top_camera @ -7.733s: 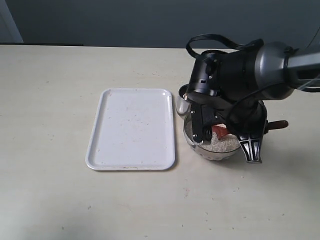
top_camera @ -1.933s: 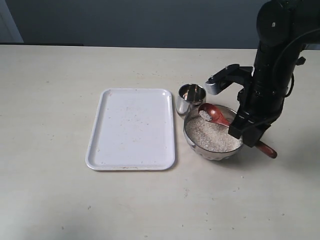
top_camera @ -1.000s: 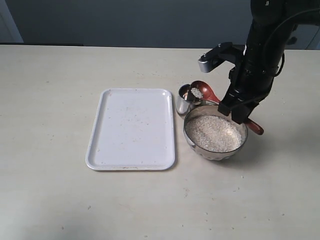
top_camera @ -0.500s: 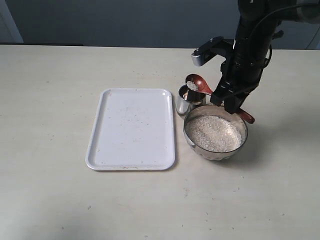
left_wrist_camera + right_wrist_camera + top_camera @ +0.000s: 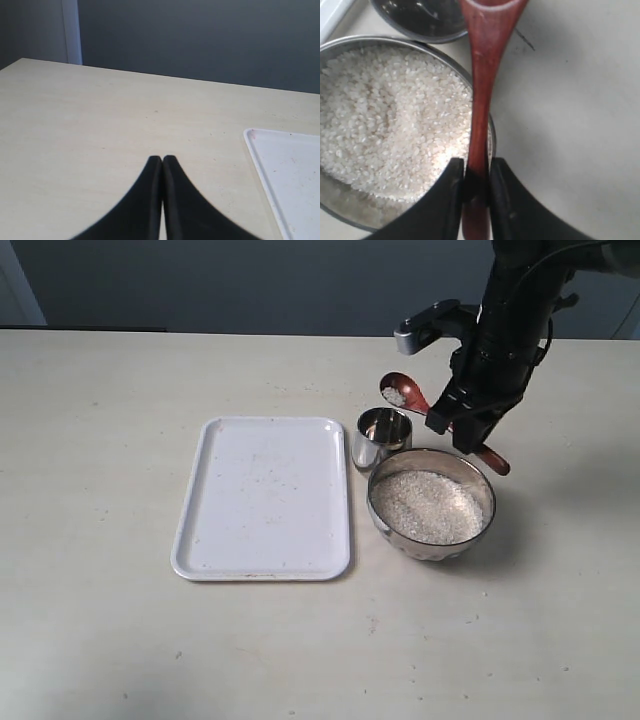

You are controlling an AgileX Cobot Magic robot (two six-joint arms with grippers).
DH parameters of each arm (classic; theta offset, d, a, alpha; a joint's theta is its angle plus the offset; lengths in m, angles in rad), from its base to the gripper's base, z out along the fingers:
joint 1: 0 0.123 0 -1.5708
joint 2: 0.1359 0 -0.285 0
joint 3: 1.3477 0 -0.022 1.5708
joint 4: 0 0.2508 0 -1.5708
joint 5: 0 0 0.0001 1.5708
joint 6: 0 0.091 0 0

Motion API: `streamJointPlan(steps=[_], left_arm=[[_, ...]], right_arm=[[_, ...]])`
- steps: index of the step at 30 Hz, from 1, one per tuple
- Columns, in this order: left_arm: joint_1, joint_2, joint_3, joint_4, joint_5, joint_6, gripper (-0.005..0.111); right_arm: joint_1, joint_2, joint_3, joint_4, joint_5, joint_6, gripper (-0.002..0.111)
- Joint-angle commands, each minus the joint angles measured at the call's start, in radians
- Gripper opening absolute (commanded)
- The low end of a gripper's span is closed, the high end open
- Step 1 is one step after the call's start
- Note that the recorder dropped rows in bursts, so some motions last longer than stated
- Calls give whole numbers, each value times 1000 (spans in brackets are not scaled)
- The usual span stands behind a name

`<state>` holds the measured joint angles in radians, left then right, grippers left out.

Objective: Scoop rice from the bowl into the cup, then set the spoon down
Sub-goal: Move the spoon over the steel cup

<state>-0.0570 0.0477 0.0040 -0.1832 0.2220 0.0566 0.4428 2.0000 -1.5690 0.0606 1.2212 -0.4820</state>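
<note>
While the right gripper (image 5: 470, 436) keeps its jaws clamped on the handle of the spoon (image 5: 398, 392), the spoon's oval end now shows above and just beyond the far rim of the cup (image 5: 381, 438) in the exterior view. Half a second back it sat lower, overlapping that rim. Whether this is a lift or a drift past the cup, one view cannot say.

- A small clump of rice (image 5: 394, 396) sits in the spoon, not yet tipped out.
- Cup interior looks shiny and dark in both views; no grains made out in it.
- Bowl (image 5: 430, 548) stands just beside the cup, well filled with rice (image 5: 432, 508).
- Right wrist view: spoon (image 5: 480, 90) runs straight out from the gripper (image 5: 476, 172), crossing the bowl's rim toward the cup (image 5: 420, 20).
- Left gripper (image 5: 162, 165) has its jaws pressed together on nothing, off over bare table by the tray (image 5: 280, 170).

Against the oldest frame: the arm was then bent low over the bowl with the spoon down in the grains. Now it stands tall and the load is carried clear. Judgement: the transfer is at hand, with the pour and the set-down still to do.
</note>
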Motion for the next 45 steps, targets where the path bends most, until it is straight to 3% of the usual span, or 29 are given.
streamJointPlan(steps=[1,45], left_arm=[[-5,-1,-4,1,-14,-2,1],[-5,-1,-4,1,-14,-2,1]], right_arm=[[-4,-1,-8,1,0,-11,-1],[36,-3,-2,-92,0,66,-1]])
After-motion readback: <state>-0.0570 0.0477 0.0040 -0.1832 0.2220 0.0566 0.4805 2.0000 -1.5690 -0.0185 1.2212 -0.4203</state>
